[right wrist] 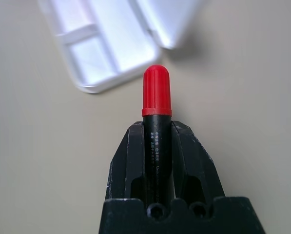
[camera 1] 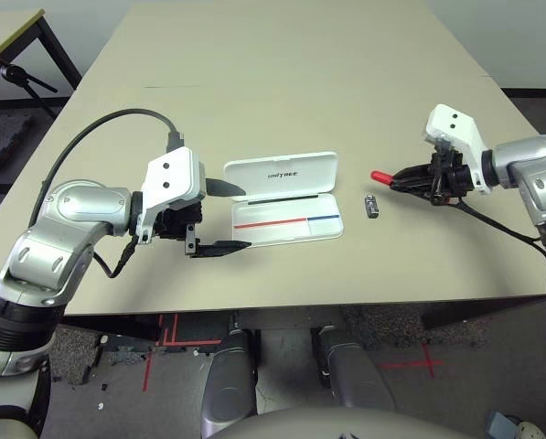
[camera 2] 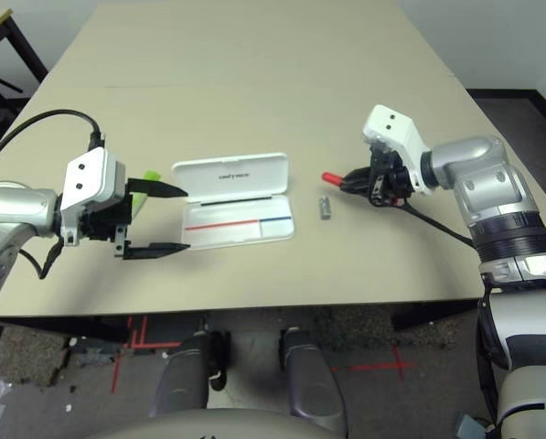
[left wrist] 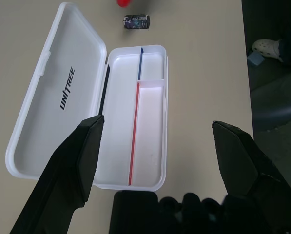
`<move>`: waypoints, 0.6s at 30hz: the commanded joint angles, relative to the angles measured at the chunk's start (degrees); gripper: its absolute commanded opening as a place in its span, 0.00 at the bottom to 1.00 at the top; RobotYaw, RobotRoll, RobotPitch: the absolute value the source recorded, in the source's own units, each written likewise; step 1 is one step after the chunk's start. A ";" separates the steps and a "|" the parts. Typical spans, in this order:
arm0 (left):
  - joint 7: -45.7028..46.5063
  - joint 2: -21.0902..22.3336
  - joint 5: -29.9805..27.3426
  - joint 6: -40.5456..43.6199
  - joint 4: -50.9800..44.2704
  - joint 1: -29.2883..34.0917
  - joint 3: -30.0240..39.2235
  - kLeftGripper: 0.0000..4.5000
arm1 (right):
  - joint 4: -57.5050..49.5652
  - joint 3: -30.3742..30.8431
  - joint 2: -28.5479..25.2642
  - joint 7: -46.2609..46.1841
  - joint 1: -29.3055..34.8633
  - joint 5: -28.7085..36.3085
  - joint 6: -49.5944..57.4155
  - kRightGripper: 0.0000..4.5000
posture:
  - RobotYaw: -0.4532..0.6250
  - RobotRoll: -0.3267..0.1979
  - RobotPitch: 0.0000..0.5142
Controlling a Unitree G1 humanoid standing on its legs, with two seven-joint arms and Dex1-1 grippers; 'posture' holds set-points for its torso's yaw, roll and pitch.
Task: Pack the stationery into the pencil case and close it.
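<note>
The lime-green plastic highlighter lies on the beige table, partly hidden behind the left gripper. That gripper's 2 black fingers stand wide apart, empty, at the case's left end. The white hard-plastic pencil case lies open, lid back, tray empty. Just right of it sits 1 tiny dark grey-silver piece. Further right, the right gripper is clamped on the black-bodied, red-capped marker, held above the table.
</note>
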 commanded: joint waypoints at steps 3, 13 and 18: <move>0.68 0.88 0.13 0.65 -0.95 1.02 0.41 1.00 | -4.05 4.73 2.54 3.06 -3.38 -1.86 -1.57 0.11 | 0.44 0.62 0.26; 1.84 1.57 0.52 0.85 -1.57 2.35 0.77 1.00 | -5.91 10.42 10.91 0.44 -6.65 -6.69 -2.44 0.11 | 0.47 0.62 0.27; 2.54 1.66 0.37 1.04 -2.17 3.29 1.09 1.00 | -4.43 11.25 15.17 -1.79 -8.68 -7.84 -2.84 0.11 | 0.48 0.62 0.28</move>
